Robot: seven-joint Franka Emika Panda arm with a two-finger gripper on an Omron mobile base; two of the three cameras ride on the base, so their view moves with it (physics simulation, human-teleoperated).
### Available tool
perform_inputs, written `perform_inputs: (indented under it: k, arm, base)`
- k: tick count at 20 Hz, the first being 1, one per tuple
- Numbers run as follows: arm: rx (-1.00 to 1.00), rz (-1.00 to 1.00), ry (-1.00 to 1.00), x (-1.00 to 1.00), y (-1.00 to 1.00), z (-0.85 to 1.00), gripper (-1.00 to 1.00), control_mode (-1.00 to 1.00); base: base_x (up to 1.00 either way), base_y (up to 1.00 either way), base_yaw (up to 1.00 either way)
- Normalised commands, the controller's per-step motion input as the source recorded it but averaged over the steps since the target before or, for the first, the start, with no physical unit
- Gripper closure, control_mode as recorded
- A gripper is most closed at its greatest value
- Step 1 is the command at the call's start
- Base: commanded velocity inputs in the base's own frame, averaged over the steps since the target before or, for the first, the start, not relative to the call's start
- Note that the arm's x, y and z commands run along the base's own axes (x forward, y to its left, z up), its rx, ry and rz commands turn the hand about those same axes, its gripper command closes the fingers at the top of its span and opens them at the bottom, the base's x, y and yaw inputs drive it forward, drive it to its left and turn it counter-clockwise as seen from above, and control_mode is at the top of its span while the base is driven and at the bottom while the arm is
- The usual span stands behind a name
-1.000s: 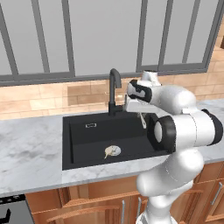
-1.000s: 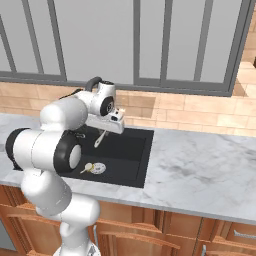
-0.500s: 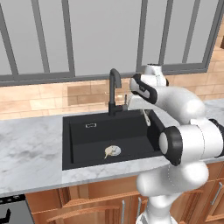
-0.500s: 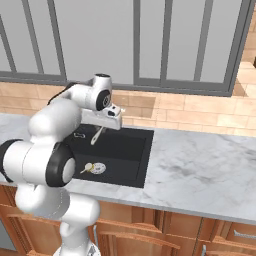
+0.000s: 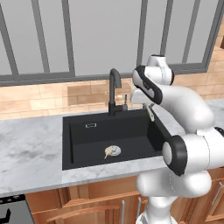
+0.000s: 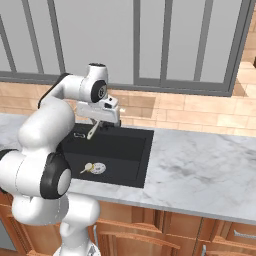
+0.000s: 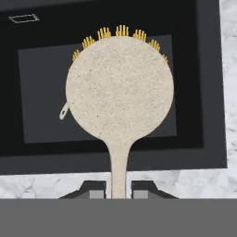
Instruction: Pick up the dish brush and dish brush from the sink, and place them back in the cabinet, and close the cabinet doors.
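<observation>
1. The white arm's two-finger gripper (image 7: 118, 190) is clamped on the thin handle of a small tan dish brush with a round flat head (image 7: 119, 88); the handle runs down between the two dark fingertips (image 7: 95, 190).
2. In the hand view the brush head stands at 12 o'clock from the gripper, with short yellow bristles showing along its far rim.
3. In the left base view the held brush (image 5: 151, 114) hangs from the gripper (image 5: 147, 106) above the 3 o'clock edge of the black rectangular sink (image 5: 78, 144).
4. The right base view shows the same brush (image 6: 93, 130) below the gripper (image 6: 99, 121), over the basin's far side.
5. A second tan brush with a round head (image 5: 112, 151) lies on the sink floor, at about 8 o'clock from the gripper in the left base view.
6. The tall black curved faucet (image 5: 114, 91) stands at the sink's 12 o'clock rim.
7. Grey marbled stone table (image 6: 200, 170) surrounds the sink.
</observation>
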Motion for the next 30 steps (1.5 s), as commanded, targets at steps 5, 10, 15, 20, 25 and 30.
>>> perform_inputs:
  k: [5, 10, 15, 20, 25, 30]
  arm:
    - [-0.01, 0.0, 0.0, -0.19, 0.0, 0.42, 1.0, -1.0]
    - [0.0, 0.01, 0.0, -0.22, 0.0, 0.34, 1.0, -1.0]
    - [0.0, 0.0, -0.02, -0.18, 0.0, 0.33, 1.0, -1.0]
    - [0.0, 0.01, -0.03, -0.21, 0.0, 0.29, 1.0, -1.0]
    - [0.0, 0.0, -0.05, -0.12, 0.0, 0.17, 1.0, -1.0]
    - [0.0, 0.0, -0.04, -0.07, 0.0, 0.13, 1.0, -1.0]
  base:
    - [0.0, 0.0, 0.0]
    - [0.0, 0.0, 0.0]
    - [0.0, 0.0, 0.0]
    - [0.0, 0.0, 0.0]
    - [0.0, 0.0, 0.0]
    - [0.0, 0.0, 0.0]
